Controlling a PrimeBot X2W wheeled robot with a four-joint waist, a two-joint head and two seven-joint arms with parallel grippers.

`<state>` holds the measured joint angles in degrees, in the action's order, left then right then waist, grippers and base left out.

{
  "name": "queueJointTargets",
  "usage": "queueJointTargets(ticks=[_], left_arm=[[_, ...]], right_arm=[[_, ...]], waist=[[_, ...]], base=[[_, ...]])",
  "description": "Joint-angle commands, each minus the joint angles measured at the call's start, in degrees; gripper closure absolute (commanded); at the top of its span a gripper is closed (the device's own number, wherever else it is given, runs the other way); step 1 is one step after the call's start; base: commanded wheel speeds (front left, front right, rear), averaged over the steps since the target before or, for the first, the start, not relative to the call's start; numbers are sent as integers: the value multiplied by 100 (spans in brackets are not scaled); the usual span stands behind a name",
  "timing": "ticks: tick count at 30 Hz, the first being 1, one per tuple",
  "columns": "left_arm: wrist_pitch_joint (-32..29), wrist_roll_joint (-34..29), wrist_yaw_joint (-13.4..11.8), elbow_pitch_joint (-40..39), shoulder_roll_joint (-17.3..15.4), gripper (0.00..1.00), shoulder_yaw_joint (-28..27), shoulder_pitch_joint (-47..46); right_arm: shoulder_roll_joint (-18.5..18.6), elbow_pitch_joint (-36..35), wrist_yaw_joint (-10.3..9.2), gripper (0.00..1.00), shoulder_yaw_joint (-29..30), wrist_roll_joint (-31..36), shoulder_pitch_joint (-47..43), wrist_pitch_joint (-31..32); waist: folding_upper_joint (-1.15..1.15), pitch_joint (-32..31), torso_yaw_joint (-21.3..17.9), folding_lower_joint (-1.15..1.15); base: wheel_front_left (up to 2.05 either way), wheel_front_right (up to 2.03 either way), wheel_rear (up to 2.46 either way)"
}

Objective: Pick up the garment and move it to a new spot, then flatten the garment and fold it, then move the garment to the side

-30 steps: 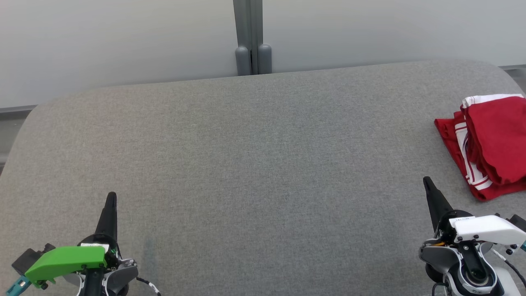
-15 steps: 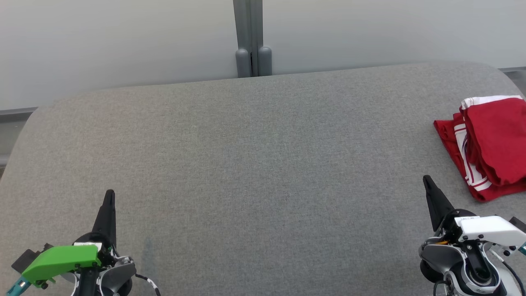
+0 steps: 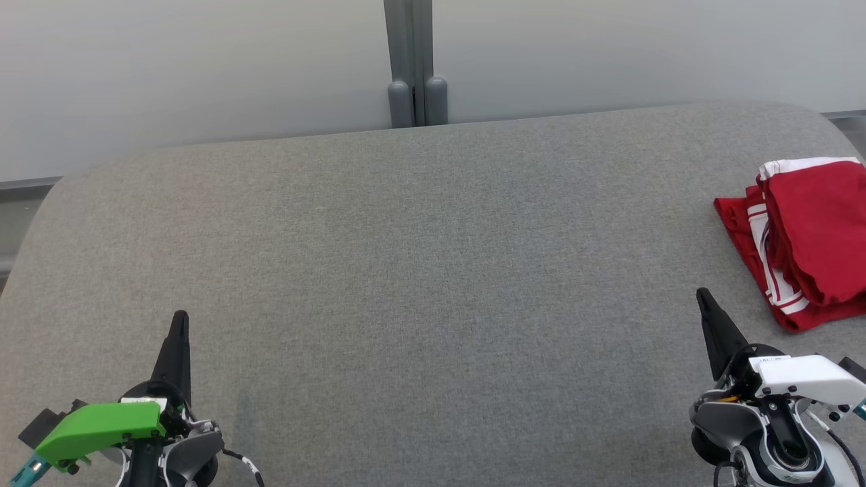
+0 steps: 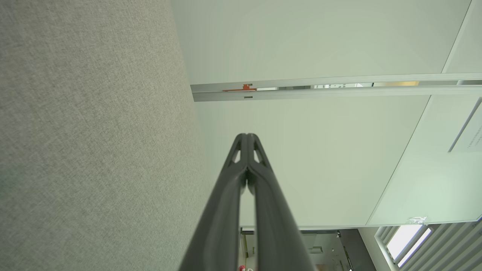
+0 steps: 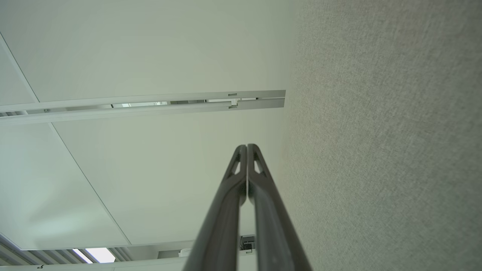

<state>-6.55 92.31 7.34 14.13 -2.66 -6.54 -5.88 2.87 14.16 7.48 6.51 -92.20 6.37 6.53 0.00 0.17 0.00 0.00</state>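
Head view: folded red garment [image 3: 812,237] lies at the right edge of the tabletop [image 3: 433,270]; final step appears done. Closed and empty, left end effector [image 3: 180,323] and right end effector [image 3: 705,301] sit at its near edge; nothing further appears required.

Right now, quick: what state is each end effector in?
Left end effector: closed, empty.
Right end effector: closed, empty; red garment lies apart from it.
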Motion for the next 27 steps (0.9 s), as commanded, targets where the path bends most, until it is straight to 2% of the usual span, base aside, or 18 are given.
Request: queueJointTargets(ticks=[1,27], left_arm=[[-23,11,27,-14,-42,100,-17,-67],[-24,10,26,-15,-41,100,-17,-66]], right_arm=[[1,-28,2,100,11,-37,-32,18],[1,-27,2,100,10,-38,-32,17]], waist=[[0,0,0,0],[0,0,0,0]], base=[[0,0,0],[0,0,0]])
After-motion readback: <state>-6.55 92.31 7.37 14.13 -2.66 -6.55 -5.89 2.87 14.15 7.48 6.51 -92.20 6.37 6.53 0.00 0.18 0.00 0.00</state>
